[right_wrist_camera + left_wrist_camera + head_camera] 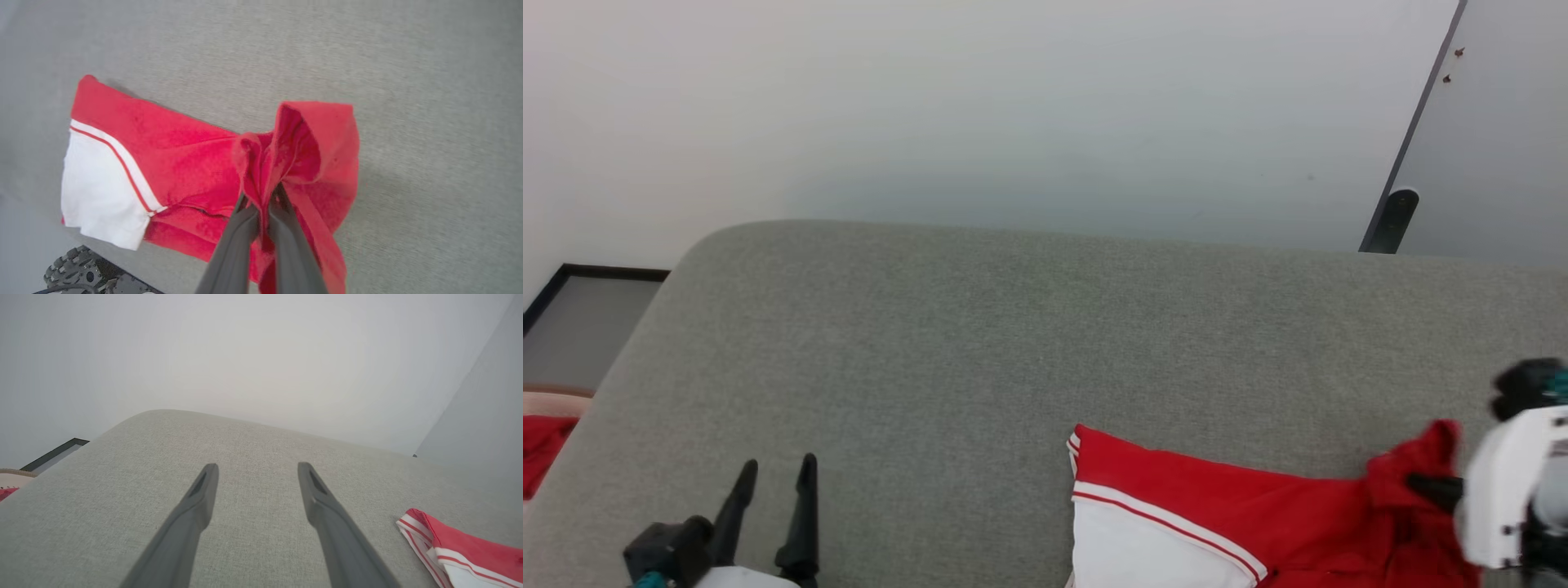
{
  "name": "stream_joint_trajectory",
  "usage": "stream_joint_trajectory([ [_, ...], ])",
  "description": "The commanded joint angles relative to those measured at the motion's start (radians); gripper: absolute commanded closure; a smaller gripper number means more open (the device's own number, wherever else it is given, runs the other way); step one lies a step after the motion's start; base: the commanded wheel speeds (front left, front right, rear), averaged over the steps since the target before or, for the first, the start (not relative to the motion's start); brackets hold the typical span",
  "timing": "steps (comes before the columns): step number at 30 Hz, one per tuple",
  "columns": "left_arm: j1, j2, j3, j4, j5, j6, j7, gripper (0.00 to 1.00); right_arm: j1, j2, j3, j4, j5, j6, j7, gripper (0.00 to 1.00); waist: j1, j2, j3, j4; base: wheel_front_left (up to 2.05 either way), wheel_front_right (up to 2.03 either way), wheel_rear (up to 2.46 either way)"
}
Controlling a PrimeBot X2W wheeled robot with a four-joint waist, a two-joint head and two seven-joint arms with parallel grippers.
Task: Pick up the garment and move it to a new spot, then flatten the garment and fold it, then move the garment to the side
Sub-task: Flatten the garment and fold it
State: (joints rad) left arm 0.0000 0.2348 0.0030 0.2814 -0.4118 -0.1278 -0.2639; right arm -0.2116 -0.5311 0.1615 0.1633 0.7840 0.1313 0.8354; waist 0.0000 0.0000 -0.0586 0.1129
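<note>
The garment (1241, 514), a red shirt with a white sleeve and red-and-white stripe trim, lies on the grey cushion (1013, 351) at the lower right of the head view. In the right wrist view the garment (184, 163) is bunched, and my right gripper (263, 198) is shut on a raised red fold of it. The same gripper (1425, 486) pinches the cloth's right end in the head view. My left gripper (776, 469) stands open over bare cushion at the lower left, apart from the shirt. Between its fingers (204, 498) only cushion shows, with the garment's striped sleeve (457, 549) to the right.
A pale wall rises behind the cushion. A dark-framed panel (588, 318) and a red cloth (543, 445) sit off the cushion's left edge. A dark post (1392, 216) stands at the back right. A knobbly wheel (75, 271) shows below the cushion's near edge.
</note>
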Motion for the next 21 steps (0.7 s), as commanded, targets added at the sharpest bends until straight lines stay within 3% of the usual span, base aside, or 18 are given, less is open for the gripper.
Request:
stream_joint_trajectory([
  [1, -0.007, -0.001, -0.008, 0.007, -0.005, -0.003, 0.001, 0.0, 0.014, 0.021, 0.016, -0.032, -0.005, -0.001, 0.013, 1.0, 0.0, 0.0, -0.005, 0.01, 0.0, 0.0, 0.0],
  [9, -0.034, -0.001, -0.051, 0.023, -0.032, -0.004, 0.001, 0.0, -0.011, 0.129, 0.13, -0.114, -0.028, -0.001, 0.047, 1.0, 0.0, 0.0, -0.013, 0.052, 0.0, 0.0, 0.0],
  [21, -0.061, -0.005, -0.09, 0.045, -0.054, -0.004, 0.001, 0.0, -0.085, 0.229, 0.256, -0.01, -0.075, -0.001, -0.015, 1.0, 0.0, 0.0, -0.006, 0.11, 0.0, 0.0, 0.0],
])
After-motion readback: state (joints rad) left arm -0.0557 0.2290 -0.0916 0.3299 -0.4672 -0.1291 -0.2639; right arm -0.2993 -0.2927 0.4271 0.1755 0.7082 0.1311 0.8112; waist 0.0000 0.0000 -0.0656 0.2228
